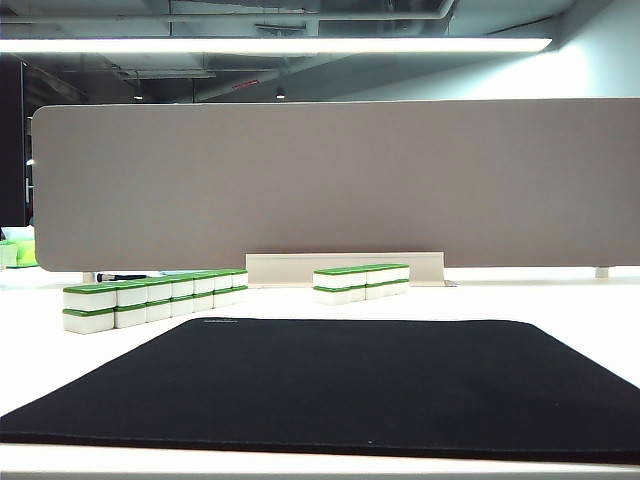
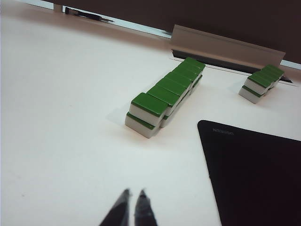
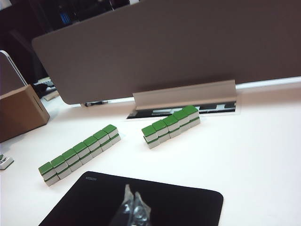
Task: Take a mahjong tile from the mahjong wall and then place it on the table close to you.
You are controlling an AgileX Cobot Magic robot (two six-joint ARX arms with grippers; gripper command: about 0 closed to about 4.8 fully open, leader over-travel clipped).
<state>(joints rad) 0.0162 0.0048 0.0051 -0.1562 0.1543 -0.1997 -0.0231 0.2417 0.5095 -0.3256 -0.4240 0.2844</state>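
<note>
Nothing of the task looks done yet — the mahjong wall (image 1: 155, 299), the longer two-layer row of small white blocks with green tops, stands whole on the white tabletop (image 1: 560, 305) beyond the far left corner of the large black rectangular mat (image 1: 340, 385). The shorter green-topped row (image 1: 362, 282) sits apart, nearer the tall grey-beige partition panel (image 1: 330, 185). The left gripper (image 2: 134, 195) hangs over bare tabletop short of the wall, jaws pressed together and empty. The right gripper (image 3: 133, 201) hovers above the mat, jaws seemingly together too. Picking and placing both remain. The mat's corner carries small lettering — too faint to read.
</note>
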